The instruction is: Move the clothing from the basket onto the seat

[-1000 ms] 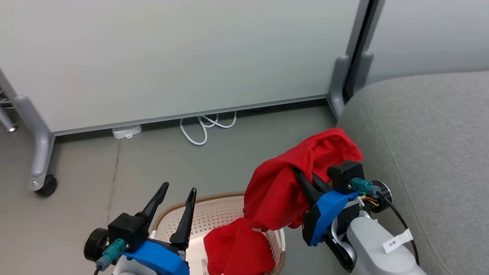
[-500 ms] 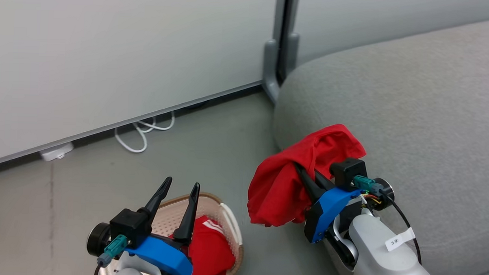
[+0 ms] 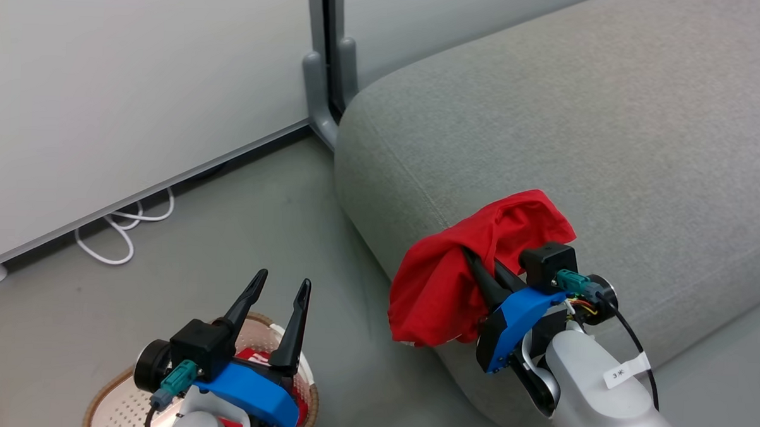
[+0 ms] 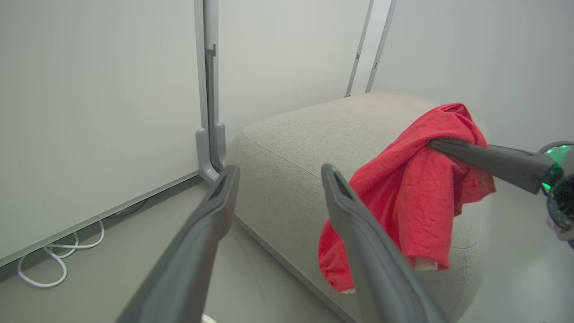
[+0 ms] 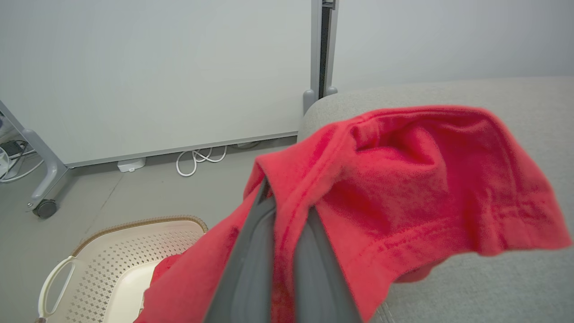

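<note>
My right gripper (image 3: pixel 474 260) is shut on the plain red clothing (image 3: pixel 444 279), which hangs bunched over the front corner of the grey seat (image 3: pixel 579 119). In the right wrist view the cloth (image 5: pixel 403 179) drapes over both fingers of the right gripper (image 5: pixel 287 211), with a fold pinched between them. The left gripper (image 3: pixel 284 277) stands open and holds nothing, above the cream basket (image 3: pixel 105 401) at the lower left. A red piece with white stripes (image 3: pixel 248 355) lies in the basket, mostly hidden behind that gripper. The left wrist view shows the open left gripper (image 4: pixel 279 169), the hanging clothing (image 4: pixel 403 193) and the seat (image 4: pixel 314 134).
A white partition panel on a grey post (image 3: pixel 324 79) stands behind the seat's left end. A looped white cable (image 3: pixel 126 230) lies on the grey floor at its foot. The right wrist view shows the basket (image 5: pixel 134 223) and a caster foot (image 5: pixel 45 208) at far left.
The head camera has swung right, so the seat takes up more of the view and the basket sits lower left. The right gripper, holding the red clothing, has gone from beside the basket to over the seat's corner.
</note>
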